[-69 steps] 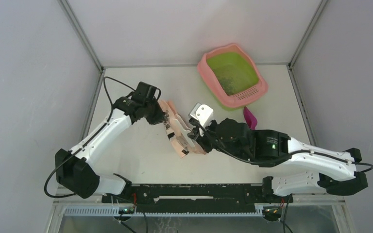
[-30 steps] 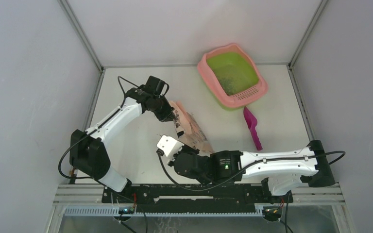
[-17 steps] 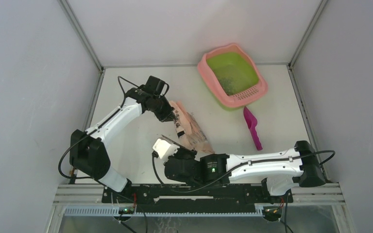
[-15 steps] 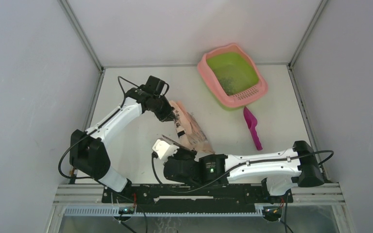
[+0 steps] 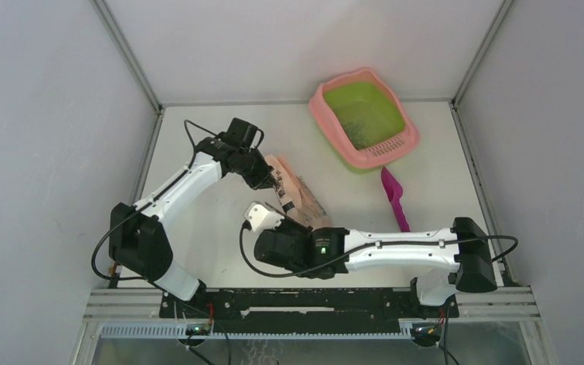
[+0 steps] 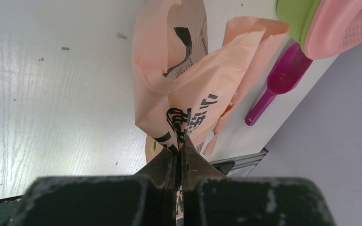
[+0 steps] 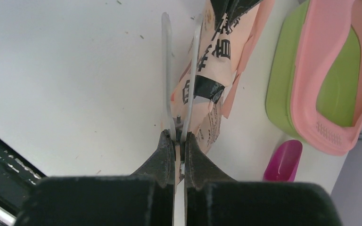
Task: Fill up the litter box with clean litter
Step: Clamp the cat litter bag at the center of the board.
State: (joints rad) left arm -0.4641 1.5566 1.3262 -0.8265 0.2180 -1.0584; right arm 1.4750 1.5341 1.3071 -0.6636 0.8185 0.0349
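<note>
So the left arm (image 5: 182,186) is bent at the elbow and reaching toward mid-table, with the left gripper (image 6: 179,143) pinched tight on the bag (image 6: 193,80). The right arm (image 5: 403,249) lies low, stretched leftward along the front, its right gripper (image 7: 179,139) clamped on two thin metal blades (image 7: 167,75).

The scene is lit brightly and evenly from above, and only faint, soft shadows are cast on the white table (image 5: 213,236). In both wrist views the near black fingers (image 6: 162,165) are rendered dark and blurred, while the print on the bag (image 6: 193,84) and the metal blades (image 7: 166,70) are kept sharp.
</note>
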